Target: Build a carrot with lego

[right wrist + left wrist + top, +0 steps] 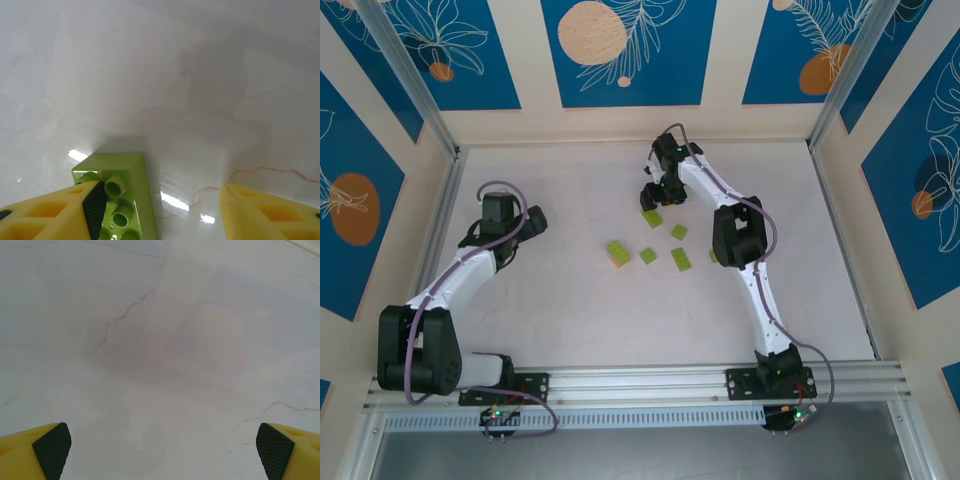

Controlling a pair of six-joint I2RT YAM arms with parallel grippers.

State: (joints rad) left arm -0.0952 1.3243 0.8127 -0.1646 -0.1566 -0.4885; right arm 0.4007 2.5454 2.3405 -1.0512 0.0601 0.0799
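Right wrist view showed a green brick (120, 195) lying studs-up on the table (150, 75), at about 7 o'clock in the picture. Its near end touched the dark pad (94, 205) of one yellow finger. The other finger (260, 210) stood well apart from it at 5 o'clock, with bare table between, so the right gripper (161, 190) was partly open and not clamped on the brick.

From the top external view, that green brick (652, 218) sat just below the right gripper (654, 196), a little past the middle of the table toward 1 o'clock. The other loose bricks (648, 255) were scattered near it toward 6 o'clock. A longer piece (618, 252) lay at 7 o'clock, a small one (679, 232) at 5 o'clock, and another (681, 260) beyond that. None of them looked joined to the brick at the gripper.

Well apart at 9 o'clock from the bricks, the left gripper (532, 222) hung over bare table (550, 310). In the left wrist view the left gripper (162, 440) had its fingers spread wide at the two lower corners, with nothing between them.
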